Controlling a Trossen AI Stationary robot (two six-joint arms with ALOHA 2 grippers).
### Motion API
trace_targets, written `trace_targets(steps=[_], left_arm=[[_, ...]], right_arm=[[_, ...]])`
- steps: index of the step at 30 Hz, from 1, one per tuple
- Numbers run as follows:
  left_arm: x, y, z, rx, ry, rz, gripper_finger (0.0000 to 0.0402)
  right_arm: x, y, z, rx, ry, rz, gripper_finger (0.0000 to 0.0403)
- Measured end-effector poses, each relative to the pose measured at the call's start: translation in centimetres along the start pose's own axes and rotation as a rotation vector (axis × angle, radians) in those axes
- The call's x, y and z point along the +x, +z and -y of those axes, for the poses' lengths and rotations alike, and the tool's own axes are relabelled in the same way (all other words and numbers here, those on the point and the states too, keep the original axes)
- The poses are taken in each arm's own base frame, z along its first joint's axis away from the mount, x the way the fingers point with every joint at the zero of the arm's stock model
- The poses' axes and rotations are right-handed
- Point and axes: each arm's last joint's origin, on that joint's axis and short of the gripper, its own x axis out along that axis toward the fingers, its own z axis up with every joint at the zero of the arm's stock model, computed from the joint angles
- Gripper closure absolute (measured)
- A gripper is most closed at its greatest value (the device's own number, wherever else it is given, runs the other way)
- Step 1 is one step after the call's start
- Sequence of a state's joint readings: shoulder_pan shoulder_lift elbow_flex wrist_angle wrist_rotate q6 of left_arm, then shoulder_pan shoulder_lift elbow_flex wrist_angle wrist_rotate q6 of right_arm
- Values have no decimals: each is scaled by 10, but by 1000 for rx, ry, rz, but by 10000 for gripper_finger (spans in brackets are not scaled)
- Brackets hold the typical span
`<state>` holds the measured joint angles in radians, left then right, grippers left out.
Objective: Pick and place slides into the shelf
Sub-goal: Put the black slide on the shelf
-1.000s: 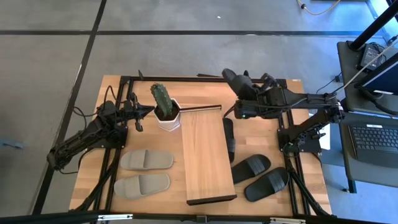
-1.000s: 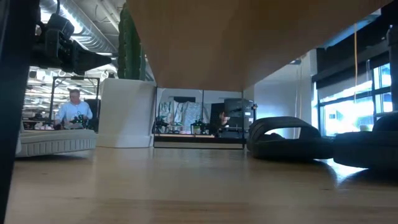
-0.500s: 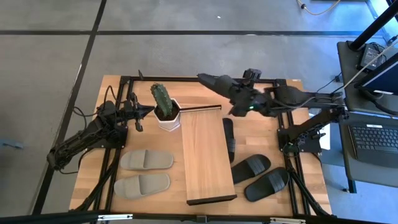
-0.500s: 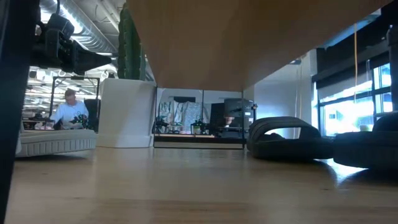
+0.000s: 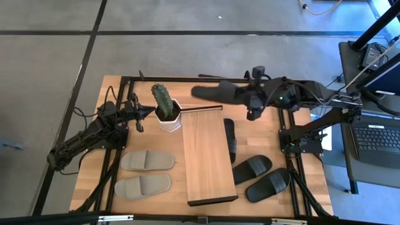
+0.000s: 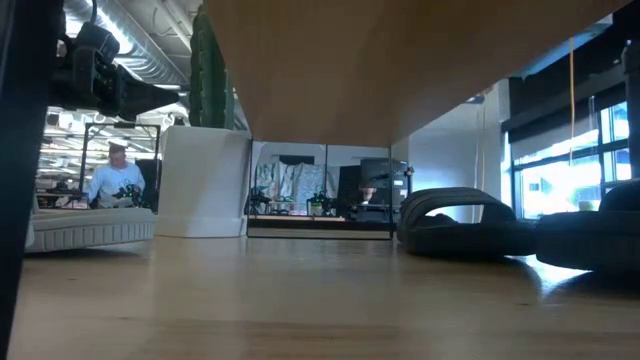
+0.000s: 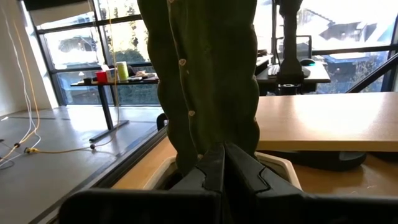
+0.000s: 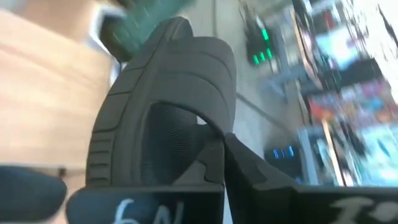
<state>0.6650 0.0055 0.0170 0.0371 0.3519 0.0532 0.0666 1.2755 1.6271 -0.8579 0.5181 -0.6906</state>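
Note:
My right gripper (image 5: 249, 103) hangs above the table's far edge, shut on a black slide (image 5: 215, 94) that sticks out toward the table's left, past the far end of the shelf (image 5: 205, 156). The wrist view shows that slide's strap (image 8: 180, 68) just ahead of the fingers. Three more black slides (image 5: 229, 139) (image 5: 252, 169) (image 5: 269, 184) lie flat right of the shelf. Two grey-beige slides (image 5: 147, 160) (image 5: 142, 186) lie left of it. My left gripper (image 5: 139, 117) waits shut beside the cactus pot (image 5: 167, 117), touching nothing. My right gripper pinches the black slide between its two fingers at the end nearest the wrist (image 8: 208, 134), just behind the strap. The fingers come level from the table's right, along the slide. The slide is lifted clear and lies roughly level, pointing left.
A cactus (image 5: 162, 99) in a white pot stands at the shelf's far left corner. The shelf's wooden underside (image 6: 400, 60) sits raised above the tabletop (image 6: 320, 300). Black frame bars (image 5: 294, 156) run along both table sides. A person (image 6: 115, 175) sits far behind.
My right gripper has swung the held black slide from pointing at the far edge round to pointing toward the table's left. It has also carried the slide higher and toward the table's left. The slide stays lifted clear. The left arm has kept still.

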Motion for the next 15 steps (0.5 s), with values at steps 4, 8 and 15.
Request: trace_targets(steps=[4, 8, 15], left_arm=[[0, 0, 0, 0, -1, 0, 401], [0, 0, 0, 0, -2, -1, 401], [0, 0, 0, -1, -1, -1, 401]], right_arm=[[4, 4, -5, -53, 34, 123, 402], [10, -3, -21, -115, 26, 181, 402], [29, -27, -61, -229, 12, 344, 402]])
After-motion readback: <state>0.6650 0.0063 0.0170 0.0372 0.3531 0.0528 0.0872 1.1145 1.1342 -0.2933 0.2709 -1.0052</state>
